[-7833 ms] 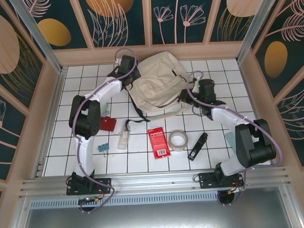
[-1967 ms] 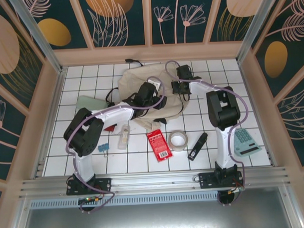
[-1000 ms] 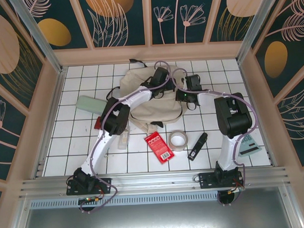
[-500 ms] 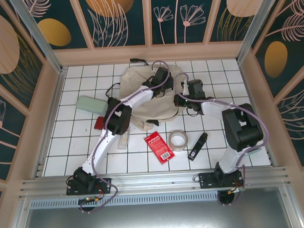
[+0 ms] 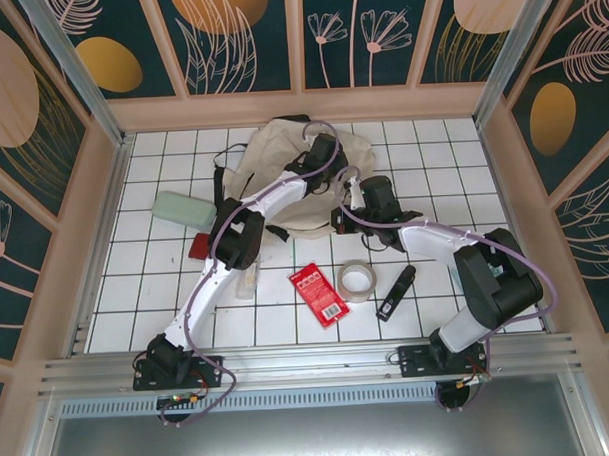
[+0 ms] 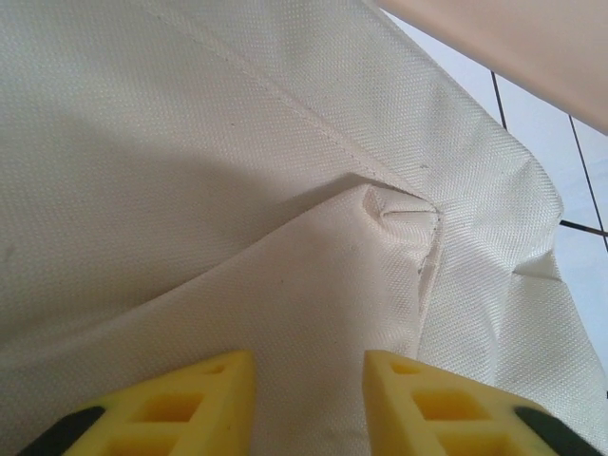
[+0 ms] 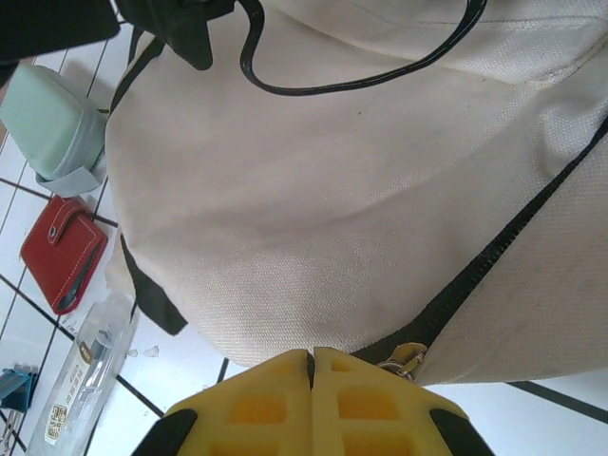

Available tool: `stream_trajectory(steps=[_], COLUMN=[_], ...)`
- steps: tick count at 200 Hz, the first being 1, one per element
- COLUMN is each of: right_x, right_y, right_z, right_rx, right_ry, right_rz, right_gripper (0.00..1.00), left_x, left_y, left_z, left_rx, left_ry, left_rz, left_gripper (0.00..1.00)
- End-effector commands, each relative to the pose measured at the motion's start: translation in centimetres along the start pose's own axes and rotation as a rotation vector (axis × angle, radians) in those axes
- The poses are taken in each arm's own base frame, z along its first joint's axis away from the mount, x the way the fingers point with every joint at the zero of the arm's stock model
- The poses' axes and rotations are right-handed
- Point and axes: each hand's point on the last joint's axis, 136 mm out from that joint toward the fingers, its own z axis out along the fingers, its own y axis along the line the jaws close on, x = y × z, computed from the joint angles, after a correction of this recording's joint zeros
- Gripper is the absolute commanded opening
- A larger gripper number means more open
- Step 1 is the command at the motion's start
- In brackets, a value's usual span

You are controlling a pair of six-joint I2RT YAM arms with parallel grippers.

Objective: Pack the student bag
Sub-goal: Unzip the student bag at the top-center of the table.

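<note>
The student bag [image 5: 267, 159], cream fabric with black straps, lies bunched at the back middle of the table. My left gripper [image 5: 327, 147] is over its far right part. Close up, its yellow fingers [image 6: 418, 399] stand partly apart with a fold of the bag's cloth [image 6: 237, 142] just beyond their tips. My right gripper [image 5: 346, 207] is at the bag's near right edge, its jaws pressed together [image 7: 312, 353]. The bag [image 7: 332, 190] rises just beyond its tips, and a black zipper line [image 7: 494, 256] ends at a metal pull [image 7: 408, 359] beside the right finger.
Left of the bag lie a mint case [image 5: 184, 209] and a red wallet [image 5: 200, 249]. In front of it are a clear tube [image 5: 248, 280], a red card pack [image 5: 317, 293], a tape roll [image 5: 356, 280] and a black stapler [image 5: 395, 293]. Low walls ring the table.
My right gripper has slid down and left along the bag's near edge, still shut. The bag has bunched toward the back left. My left gripper stays on the bag's far side.
</note>
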Motion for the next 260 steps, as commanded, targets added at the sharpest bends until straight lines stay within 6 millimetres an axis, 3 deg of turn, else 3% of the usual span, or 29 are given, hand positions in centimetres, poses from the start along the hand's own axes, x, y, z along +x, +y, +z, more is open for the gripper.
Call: stream_trajectory(steps=[1,9,36,50,101,138,184,229,260], right_x=[-0.5,-0.7,-2.0,-2.9,-4.7,-4.9,-4.8,-4.7,-4.4], right_y=[1.3,1.0,-0.2,-0.7,-3.5,-4.5,-5.2,-5.1,-5.0], right_z=[-0.2,-0.1,-1.0,-1.8,-4.2,-4.0,-3.5,-3.7,-3.4], right_rx=[-0.053,-0.056,-0.064,-0.066,0.010,0.056,0.079,0.076,0.073], right_ry=[-0.004,-0.008,-0.064,-0.103,-0.219,-0.233,-0.230,-0.235,-0.227], right_rz=[0.008,0.021,0.085,0.104,0.148,0.154,0.164,0.165,0.165], right_gripper=[0.12,0.26,0.46,0.51,0.56,0.57,0.57,0.57,0.57], left_x=[2.1,1.4,-0.4,-0.8,0.3,4.4,11.0,12.7,13.8], left_y=[3.2,2.5,0.5,0.1,1.1,2.6,2.3,2.8,3.6], left_z=[0.0,-1.0,-5.6,-8.0,-16.6,-21.1,-22.8,-22.9,-22.2], left_rx=[-0.082,-0.063,-0.010,0.004,-0.014,-0.037,-0.072,-0.109,-0.140], left_ry=[0.090,0.084,0.064,0.059,0.077,0.169,0.304,0.330,0.347], left_rz=[0.027,0.044,0.090,0.103,0.171,0.198,0.255,0.255,0.264], left_gripper=[0.43,0.45,0.50,0.51,0.53,0.52,0.52,0.47,0.39])
